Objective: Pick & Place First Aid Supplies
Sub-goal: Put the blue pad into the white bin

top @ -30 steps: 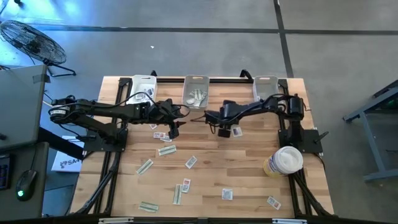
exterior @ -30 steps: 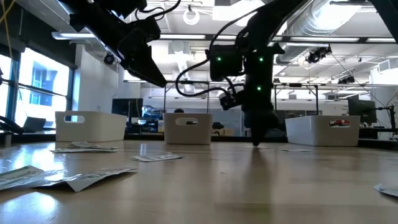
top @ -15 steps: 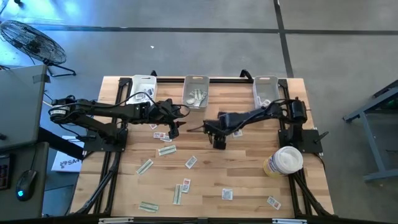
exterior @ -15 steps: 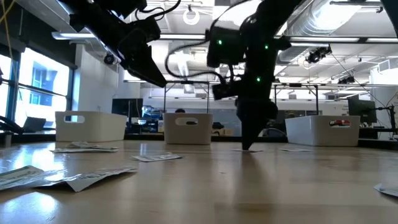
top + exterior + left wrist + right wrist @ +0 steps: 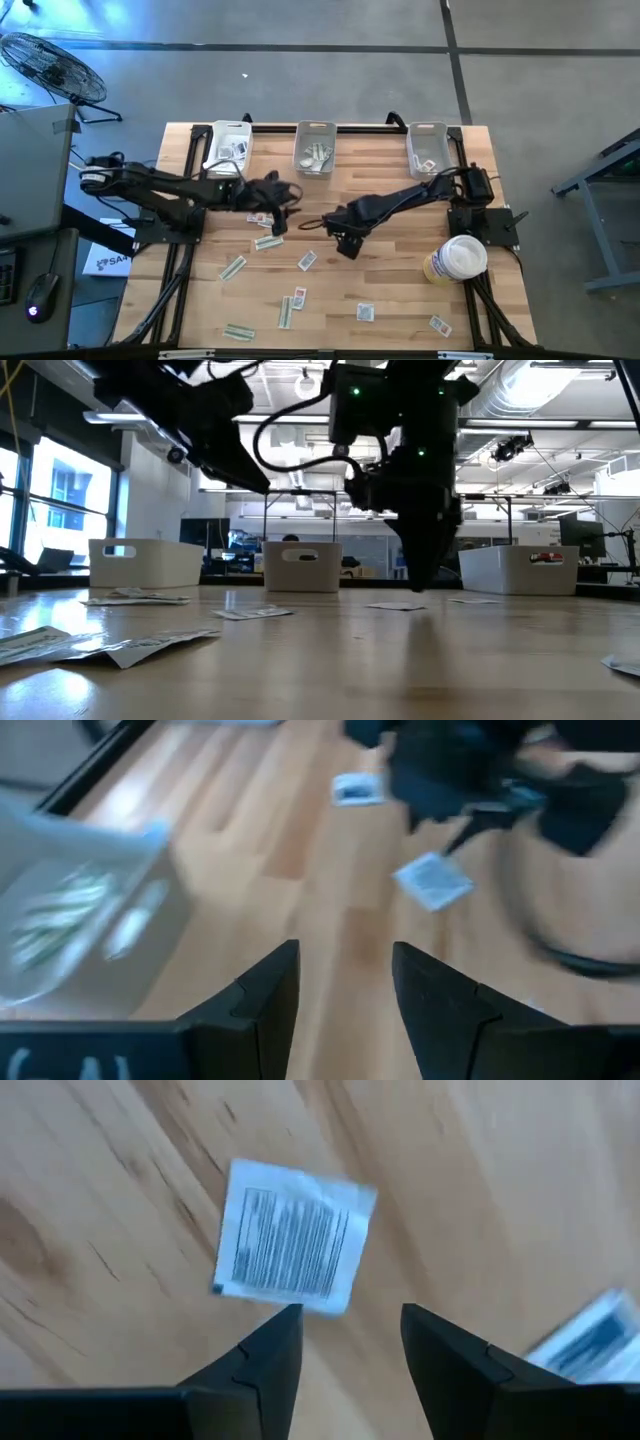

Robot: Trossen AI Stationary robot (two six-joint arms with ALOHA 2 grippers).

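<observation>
First aid supplies lie flat and scattered on the wooden table [image 5: 400, 290]: white square packets [image 5: 307, 260] and pale green strips [image 5: 268, 241]. My right gripper [image 5: 347, 246] points down, open, just above the table's middle. A white packet with printed lines [image 5: 290, 1245] lies below and just ahead of its fingertips [image 5: 350, 1320]. My left gripper [image 5: 279, 220] hangs open above the table, left of the middle, tilted downward [image 5: 250, 475]. Its wrist view [image 5: 345, 955] shows bare wood between the fingers and two white packets [image 5: 433, 880] farther off.
Three opaque bins stand along the far edge [image 5: 232, 147] [image 5: 316, 145] [image 5: 428, 148], each with some packets inside. A big white-and-yellow tub [image 5: 458, 258] stands at the right. More packets lie toward the near edge [image 5: 365, 312]. The two grippers hang close together.
My right gripper has swung toward the table's near edge and a little to the left, rolling about its own axis, and stays open. My left gripper has drifted slightly toward the near edge. The packets lie as they did.
</observation>
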